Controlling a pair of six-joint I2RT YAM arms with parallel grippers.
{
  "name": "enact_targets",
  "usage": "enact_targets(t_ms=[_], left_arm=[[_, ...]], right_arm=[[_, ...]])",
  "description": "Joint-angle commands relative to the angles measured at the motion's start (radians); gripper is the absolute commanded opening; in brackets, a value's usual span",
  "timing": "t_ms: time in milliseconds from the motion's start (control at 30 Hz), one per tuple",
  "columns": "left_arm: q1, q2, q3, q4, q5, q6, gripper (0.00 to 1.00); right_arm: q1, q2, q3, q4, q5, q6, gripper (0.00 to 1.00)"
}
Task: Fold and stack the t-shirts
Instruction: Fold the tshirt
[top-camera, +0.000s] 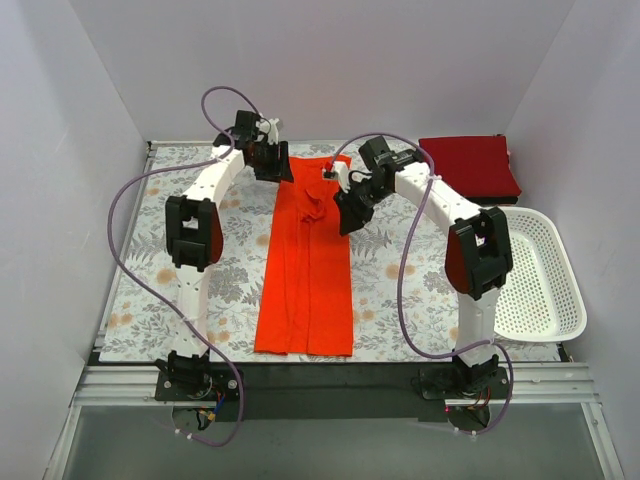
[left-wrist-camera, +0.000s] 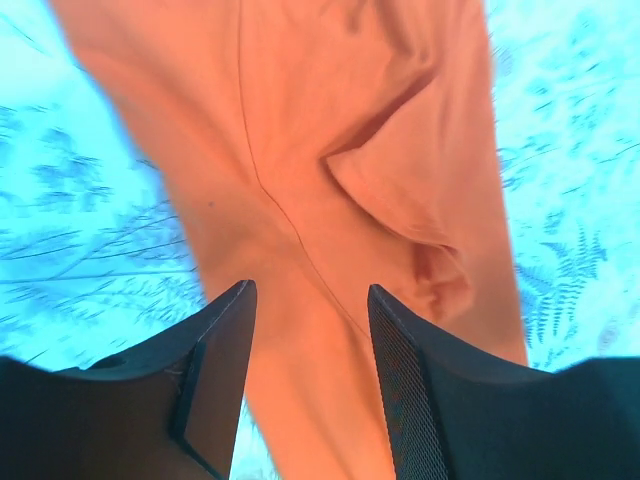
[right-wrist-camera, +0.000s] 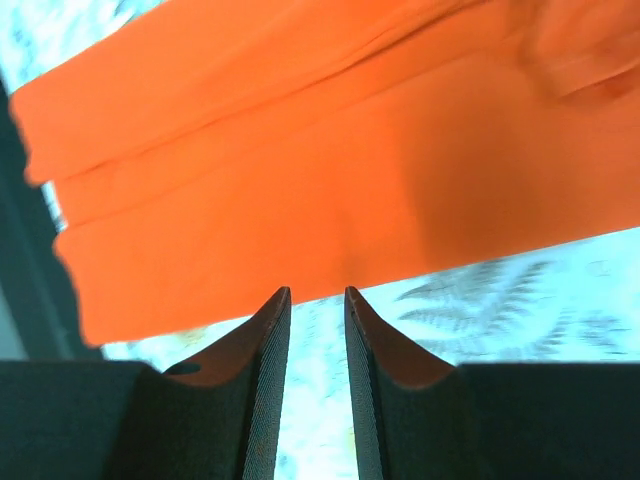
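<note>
The bright orange-red t-shirt (top-camera: 305, 290) lies folded lengthwise as a long strip down the middle of the table, rumpled at its far end. My left gripper (top-camera: 274, 166) hovers over that far end, open, with the orange cloth (left-wrist-camera: 330, 120) showing beyond its fingers (left-wrist-camera: 225, 340). My right gripper (top-camera: 347, 208) is at the shirt's right edge near the far end. Its jaws (right-wrist-camera: 317, 295) stand narrowly apart and empty over the floral cloth, just beside the shirt's edge (right-wrist-camera: 300, 180). The crimson t-shirt (top-camera: 470, 168) lies folded at the back right. The blue t-shirt is out of view.
A floral-patterned cloth (top-camera: 230, 270) covers the table. A white perforated basket (top-camera: 540, 275) stands at the right edge, in front of the crimson shirt. Grey walls close in the back and both sides.
</note>
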Motion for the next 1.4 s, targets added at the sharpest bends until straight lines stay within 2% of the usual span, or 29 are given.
enact_targets(t_ms=[0,67,133,167,200,233,300,433,600,767,867,1067,1267,1367], left_arm=[[0.012,-0.176,-0.026,0.019,0.007,0.024,0.47],[0.012,-0.189,-0.055,-0.007,0.007,0.039,0.43],[0.013,-0.199,-0.109,-0.032,0.031,0.053,0.38],[0.013,-0.209,-0.126,-0.036,0.053,0.059,0.29],[0.013,-0.213,-0.150,-0.047,0.077,0.062,0.27],[0.013,-0.219,-0.196,-0.048,0.140,0.080,0.26],[0.013,-0.231,-0.256,-0.032,0.163,0.077,0.24],[0.013,-0.205,-0.315,-0.041,0.130,0.056,0.15],[0.013,-0.165,-0.359,-0.016,0.085,0.018,0.14],[0.018,-0.069,-0.324,-0.029,0.056,-0.022,0.12],[0.027,-0.029,-0.299,-0.009,0.048,-0.033,0.12],[0.039,0.060,-0.157,-0.021,0.018,-0.033,0.12],[0.055,0.171,0.030,-0.058,-0.013,-0.027,0.12],[0.058,0.177,0.049,-0.049,-0.016,-0.019,0.15]], right_arm=[[0.021,0.077,0.112,-0.004,0.085,0.050,0.34],[0.021,0.123,0.161,0.013,0.102,0.074,0.33],[0.023,0.157,0.182,0.037,0.122,0.092,0.27],[0.021,0.167,0.196,0.066,0.157,0.112,0.25],[0.023,0.181,0.205,0.077,0.172,0.120,0.20],[0.023,0.209,0.219,0.082,0.183,0.125,0.18],[0.023,0.236,0.248,0.102,0.206,0.129,0.15],[0.023,0.315,0.281,0.116,0.266,0.129,0.10],[0.014,0.376,0.296,0.142,0.357,0.135,0.05],[-0.011,0.431,0.342,0.191,0.464,0.140,0.04],[-0.028,0.459,0.382,0.202,0.473,0.139,0.05],[-0.040,0.508,0.439,0.217,0.499,0.134,0.06],[-0.043,0.542,0.486,0.237,0.507,0.137,0.12],[-0.042,0.548,0.509,0.243,0.507,0.142,0.16]])
